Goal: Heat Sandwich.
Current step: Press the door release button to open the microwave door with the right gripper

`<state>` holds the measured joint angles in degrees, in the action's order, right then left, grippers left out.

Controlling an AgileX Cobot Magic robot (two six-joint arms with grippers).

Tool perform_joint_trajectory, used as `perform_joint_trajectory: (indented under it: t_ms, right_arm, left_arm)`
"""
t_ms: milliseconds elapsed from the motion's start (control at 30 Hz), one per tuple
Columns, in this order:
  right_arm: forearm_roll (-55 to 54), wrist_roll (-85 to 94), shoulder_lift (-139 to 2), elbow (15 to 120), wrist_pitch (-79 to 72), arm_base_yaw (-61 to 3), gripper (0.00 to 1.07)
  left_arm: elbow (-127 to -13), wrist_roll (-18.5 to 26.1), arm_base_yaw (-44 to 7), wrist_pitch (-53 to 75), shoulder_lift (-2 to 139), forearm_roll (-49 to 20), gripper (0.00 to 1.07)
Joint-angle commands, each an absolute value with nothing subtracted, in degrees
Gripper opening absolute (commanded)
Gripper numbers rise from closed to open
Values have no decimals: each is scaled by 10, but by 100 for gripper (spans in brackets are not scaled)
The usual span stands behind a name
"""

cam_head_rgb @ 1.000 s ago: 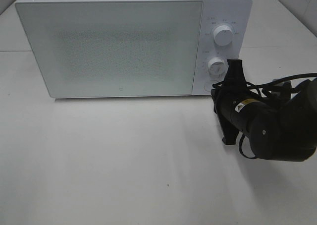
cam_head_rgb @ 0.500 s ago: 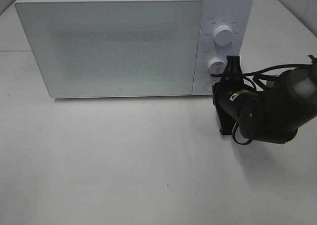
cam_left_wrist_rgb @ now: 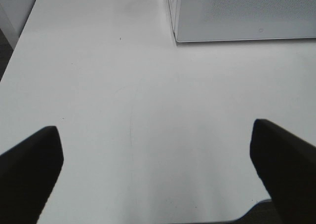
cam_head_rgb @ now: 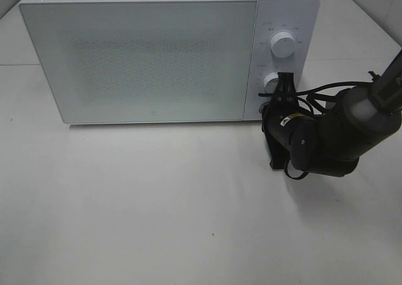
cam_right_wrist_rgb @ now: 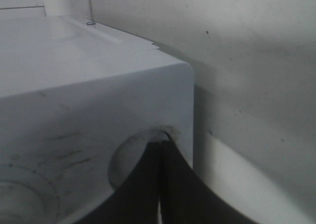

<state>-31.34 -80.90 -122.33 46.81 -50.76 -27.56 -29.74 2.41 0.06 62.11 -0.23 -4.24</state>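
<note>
Right claw (cam_right_wrist_rgb: 159,150) is pinching shut on nothing, tips meeting the round button (cam_right_wrist_rgb: 129,160) on the microwave (cam_head_rgb: 138,59) panel, toward the desk's (cam_head_rgb: 157,203) far edge. Left claw (cam_left_wrist_rgb: 158,169) is hanging wide open over the desk. Sandwich isn't showing in any view; the microwave door is sitting closed.

Interior of microwave (cam_head_rgb: 168,56) behind frosted door (cam_head_rgb: 138,59)

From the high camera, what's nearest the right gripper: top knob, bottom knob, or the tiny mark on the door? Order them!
1. bottom knob, right beside the right gripper, partly hidden by it.
2. top knob, above it.
3. tiny mark, off to the left, low on the door.
</note>
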Motion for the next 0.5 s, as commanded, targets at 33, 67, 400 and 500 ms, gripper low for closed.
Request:
perform_joint_trajectory:
  t_ms: [33,67,400,500]
  right_arm:
    - [-307,-798,-1224,482,-566,-273,0]
    - [-305,-798,-1224,482,-578,-273,0]
    - [-288,-798,-1218,482,-629,-273,0]
    - [-290,-799,-1218,482,-635,-273,0]
  left_arm:
    - [-296,21,0,614,-12,-45,98]
    - [-296,21,0,614,-12,-45,98]
    - [-296,21,0,614,-12,-45,98]
    - [-296,21,0,614,-12,-45,98]
